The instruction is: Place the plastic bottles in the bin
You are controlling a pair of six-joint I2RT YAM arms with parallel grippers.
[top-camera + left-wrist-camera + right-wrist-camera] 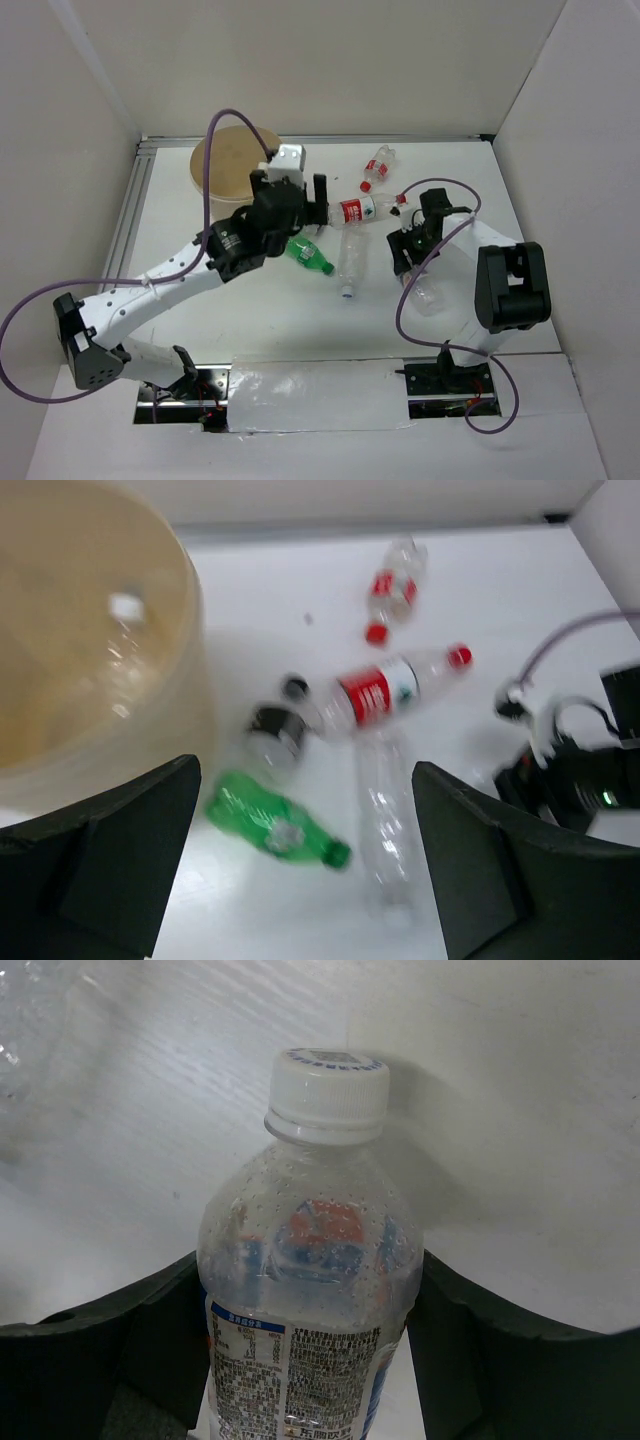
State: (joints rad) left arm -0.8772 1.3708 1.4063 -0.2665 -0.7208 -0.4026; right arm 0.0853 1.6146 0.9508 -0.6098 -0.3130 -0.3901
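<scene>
The tan bin [222, 165] stands at the back left and fills the left of the left wrist view [90, 630]. My left gripper [295, 200] is open and empty, held above the table beside the bin. Ahead of it [305, 865] lie a green bottle [275, 825], a dark-capped bottle [275, 725], a clear bottle [385, 810] and two red-labelled bottles [375, 692] [392, 588]. In the top view the green bottle [308, 255] lies right of the arm. My right gripper [310, 1360] is shut on a white-capped clear bottle [310, 1290], near the table's right middle [408, 255].
White walls close in the table at the back and on both sides. An aluminium rail [135, 200] runs along the left edge. Purple cables [420, 300] loop over both arms. Silver tape [320, 395] covers the near edge between the bases.
</scene>
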